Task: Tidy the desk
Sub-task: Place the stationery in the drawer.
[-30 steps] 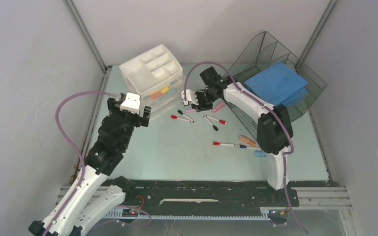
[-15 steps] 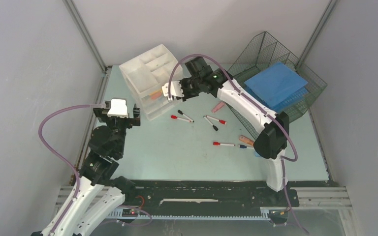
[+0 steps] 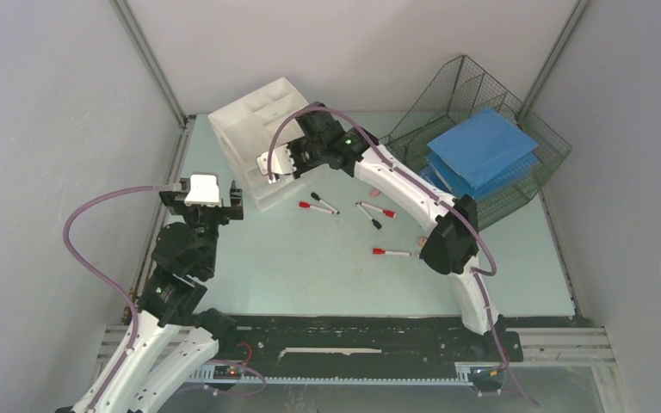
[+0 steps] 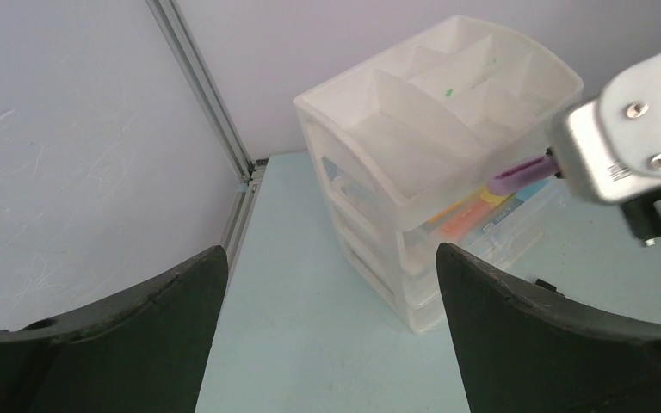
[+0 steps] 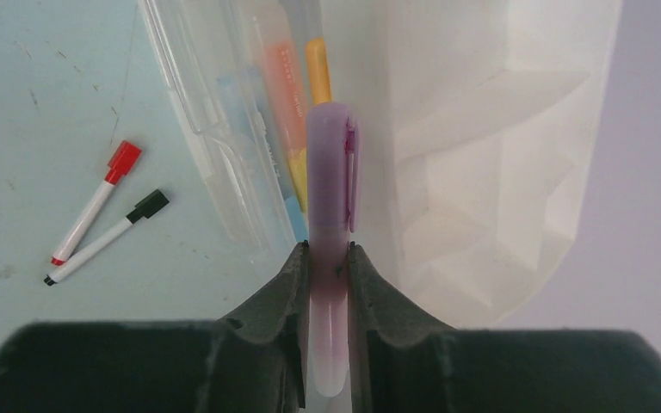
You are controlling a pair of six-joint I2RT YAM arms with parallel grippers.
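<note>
The desk [image 3: 310, 275] is a pale mint tabletop. At its back left stands a white drawer unit [image 3: 258, 129], with one drawer [image 4: 482, 219] pulled out and holding orange, yellow and blue highlighters [image 5: 288, 95]. My right gripper [image 3: 273, 163] is shut on a purple highlighter [image 5: 331, 172], which points over the open drawer beside the unit's front. The same purple highlighter [image 4: 525, 172] sticks out of the right gripper's metal head in the left wrist view. My left gripper [image 3: 204, 196] hangs open and empty over bare desk, left of the unit.
Several red- and black-capped whiteboard markers [image 3: 320, 204] [image 3: 375, 212] [image 3: 393, 253] lie on the middle of the desk. A dark wire-mesh tray [image 3: 516, 194] with blue folders [image 3: 482, 146] leans at the back right. Grey walls close in on three sides.
My right gripper has carried the purple highlighter leftward from the desk's middle to the open drawer. My left arm has pulled back to the left, away from the drawer unit.
</note>
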